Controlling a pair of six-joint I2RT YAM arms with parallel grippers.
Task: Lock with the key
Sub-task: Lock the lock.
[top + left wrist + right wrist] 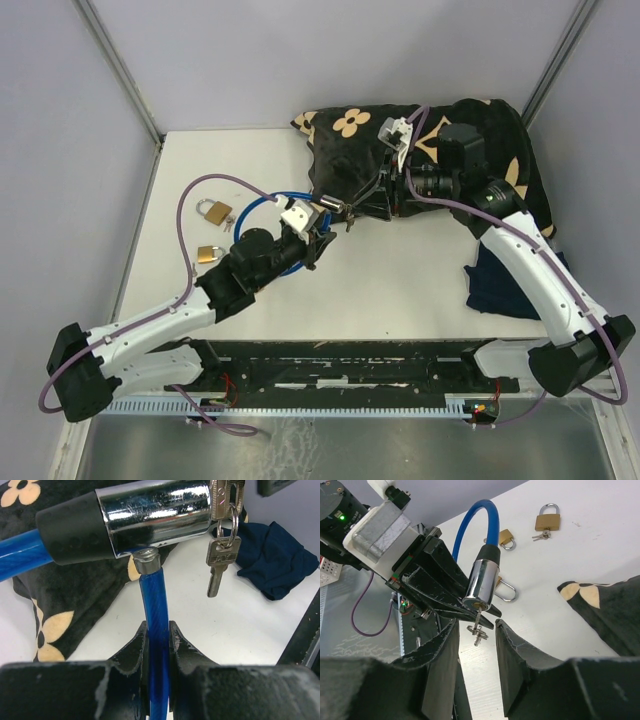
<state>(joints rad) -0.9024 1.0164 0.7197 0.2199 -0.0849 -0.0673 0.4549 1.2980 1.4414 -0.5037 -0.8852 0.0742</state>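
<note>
My left gripper (158, 630) is shut on the blue cable (155, 600) of a cable lock, just below its chrome barrel (155, 515). A key (222, 500) sits in the barrel's end, and a second key (219, 565) hangs from its ring. In the right wrist view the barrel (484, 582) points at my right gripper (476, 630), which is open. The inserted key (479, 620) lies between the two fingers and touches neither. From above, the left gripper (322, 228) and right gripper (352, 210) meet at mid-table.
Two brass padlocks (213, 211) (210, 254) lie at the left of the table; a third padlock (505, 590) shows under the barrel. A black flowered cloth (350, 150) covers the back right. A navy cloth (500, 285) lies at the right.
</note>
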